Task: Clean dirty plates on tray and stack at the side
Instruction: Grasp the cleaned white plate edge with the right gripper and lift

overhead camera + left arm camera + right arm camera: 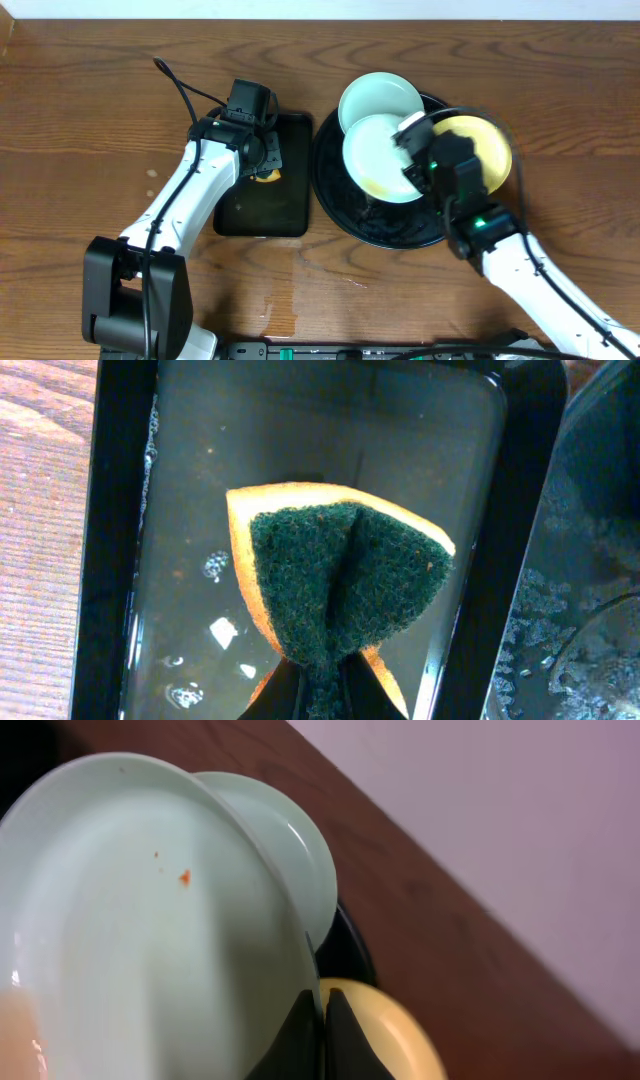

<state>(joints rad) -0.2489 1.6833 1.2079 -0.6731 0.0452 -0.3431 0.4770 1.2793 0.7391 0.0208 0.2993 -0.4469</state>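
Note:
My right gripper (pixel 412 150) is shut on the rim of a pale mint plate (pixel 380 155) and holds it tilted over the round black tray (pixel 345 215). In the right wrist view that plate (pixel 140 940) carries small orange specks and the fingers (pixel 322 1010) pinch its edge. A second mint plate (pixel 380 97) lies behind it at the tray's far edge, and a yellow plate (pixel 485 150) lies on the tray's right side. My left gripper (pixel 325 680) is shut on a sponge (pixel 340 585), orange with a green scrub face, held over the rectangular tray.
A smaller rectangular black tray (pixel 290 215) lies left of the round tray and holds a film of soapy water (pixel 200 620). Wood table (pixel 80 120) lies all around. A power strip sits at the near table edge (pixel 380 350).

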